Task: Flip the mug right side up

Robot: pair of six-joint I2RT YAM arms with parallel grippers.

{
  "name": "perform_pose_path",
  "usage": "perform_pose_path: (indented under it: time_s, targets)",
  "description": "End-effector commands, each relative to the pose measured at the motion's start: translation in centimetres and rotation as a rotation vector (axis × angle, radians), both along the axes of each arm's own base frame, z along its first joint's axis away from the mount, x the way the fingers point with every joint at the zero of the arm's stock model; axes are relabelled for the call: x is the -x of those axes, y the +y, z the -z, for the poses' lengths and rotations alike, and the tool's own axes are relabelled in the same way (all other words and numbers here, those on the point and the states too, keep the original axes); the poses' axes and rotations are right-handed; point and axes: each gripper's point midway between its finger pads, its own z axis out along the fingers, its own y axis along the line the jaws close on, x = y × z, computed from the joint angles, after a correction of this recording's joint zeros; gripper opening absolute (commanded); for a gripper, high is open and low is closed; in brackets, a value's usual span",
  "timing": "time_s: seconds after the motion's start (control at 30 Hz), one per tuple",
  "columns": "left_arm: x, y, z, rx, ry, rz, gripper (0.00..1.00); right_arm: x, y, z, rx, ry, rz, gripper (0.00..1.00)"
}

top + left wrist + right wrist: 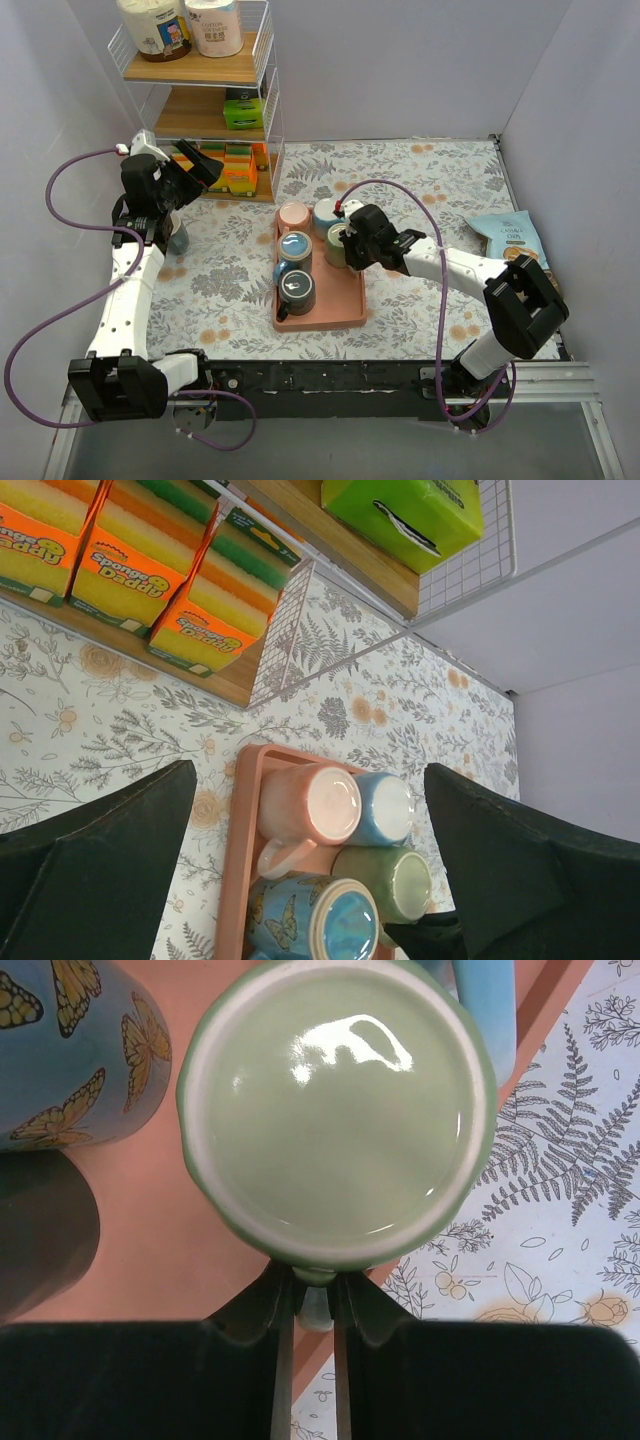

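Currently right fingers (258,1310) clamped on thin handle (315,1312) of green mug (335,1110), base-up on tray (150,1250). Risks: handle slipping or mug swinging in narrow pinch during flip; knocking butterfly mug (70,1050) just beside; dragging tray. Left fingers (100,850) wide apart, near shelf (230,680).

On my feed a wire rack (268,90) stands at the far left corner of the table (420,180). It has sponge packs (232,168) on its bottom shelf, a green box (243,110) above them and two tubs (155,25) on top. A snack bag (508,238) lies at the right edge. Mid-table, a pink tray (345,300) carries a pink mug (293,217), a pale blue mug (327,213), a butterfly mug (294,250) and a dark mug (297,292).
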Motion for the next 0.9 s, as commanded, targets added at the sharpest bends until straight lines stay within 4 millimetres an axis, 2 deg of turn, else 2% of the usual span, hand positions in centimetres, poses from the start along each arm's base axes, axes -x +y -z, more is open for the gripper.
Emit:
perform_pose_path:
  time_s: [0.0,0.17,0.4,0.53,0.57,0.63,0.67,0.7,0.8,0.83,0.87]
  targets:
    - [0.9,-0.6,-2.7,0.007,-0.075,0.033,0.98,-1.5,0.7,-4.8,-0.067,-0.111,-0.025,0.01]
    - [1.1,-1.1,-2.6,0.022,-0.076,0.056,0.98,-1.1,1.4,-8.2,-0.126,-0.158,-0.076,0.01]
    - [1.2,-2.3,-3.1,0.049,-0.102,0.121,0.98,-0.3,2.7,-14.2,-0.267,-0.217,-0.124,0.01]
    - [1.7,-4.1,-4.1,0.081,-0.144,0.224,0.98,-0.5,3.4,-18.2,-0.358,-0.254,-0.125,0.01]
    - [2.0,-5.1,-4.8,0.092,-0.17,0.286,0.98,-0.8,3.3,-19.1,-0.376,-0.263,-0.115,0.01]
    - [2.6,-6.3,-5.5,0.106,-0.198,0.361,0.98,-1.2,3.5,-21.8,-0.434,-0.291,-0.118,0.01]
    - [3.3,-7.4,-6.5,0.12,-0.235,0.44,0.98,-1.7,3.2,-22.8,-0.463,-0.298,-0.1,0.01]
    - [3.7,-8.1,-6.7,0.129,-0.248,0.486,0.98,-1.9,3.1,-24.7,-0.502,-0.324,-0.096,0.01]
    - [5.7,-10.5,-8.2,0.179,-0.312,0.675,0.98,-2.7,2.7,-27.8,-0.577,-0.351,-0.083,0.01]
    - [6.4,-11.1,-8.4,0.195,-0.322,0.73,0.98,-2.8,2.7,-29.9,-0.612,-0.379,-0.094,0.01]
    - [6.9,-11.6,-9.2,0.199,-0.371,0.777,0.98,-3.3,2.3,-30.9,-0.631,-0.393,-0.083,0.01]
